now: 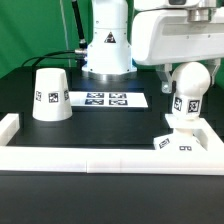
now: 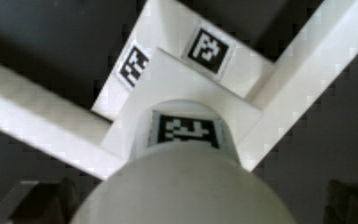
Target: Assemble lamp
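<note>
Shade [image 1: 51, 94] is seen upright on the counter [image 1: 110, 125] at the exterior view's left; at the right, bulb [image 1: 187, 92] stands on base [image 1: 182, 144] by the rail [image 1: 110, 158]. Released end effector [image 2: 179, 200] should be kept centred and lowered squarely before closing.

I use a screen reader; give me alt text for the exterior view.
A white bulb stands on a square base, below the open gripper. On the exterior view's left sits the shade, beside the marker board.
</note>
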{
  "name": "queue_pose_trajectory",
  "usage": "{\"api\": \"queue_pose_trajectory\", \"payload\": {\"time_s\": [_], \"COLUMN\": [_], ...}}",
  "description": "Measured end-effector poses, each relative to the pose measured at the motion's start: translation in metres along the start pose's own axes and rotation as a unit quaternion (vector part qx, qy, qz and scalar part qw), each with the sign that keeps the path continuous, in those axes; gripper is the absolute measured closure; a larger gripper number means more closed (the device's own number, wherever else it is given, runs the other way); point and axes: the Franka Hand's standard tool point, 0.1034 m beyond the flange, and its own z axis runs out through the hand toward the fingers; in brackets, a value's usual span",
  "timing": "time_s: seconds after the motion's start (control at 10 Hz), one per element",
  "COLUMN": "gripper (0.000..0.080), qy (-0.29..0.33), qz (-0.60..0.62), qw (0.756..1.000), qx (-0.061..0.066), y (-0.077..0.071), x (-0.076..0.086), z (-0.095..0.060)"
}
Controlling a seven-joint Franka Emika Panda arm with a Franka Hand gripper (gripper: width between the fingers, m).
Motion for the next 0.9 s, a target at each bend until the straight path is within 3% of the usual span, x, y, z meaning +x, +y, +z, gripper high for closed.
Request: {"api": "queue_pose_trajectory", "payload": {"time_s": [0.2, 0.9], "gripper": [0.0101, 0.0101], "qy": [-0.032, -0.018], "qz": [-0.001, 0.002], "qw": [0.999, 1.0], "qx": [0.012, 0.006], "y": [0.0, 0.015], "x": [0.0, 0.012], "z": [0.0, -0.013]}}
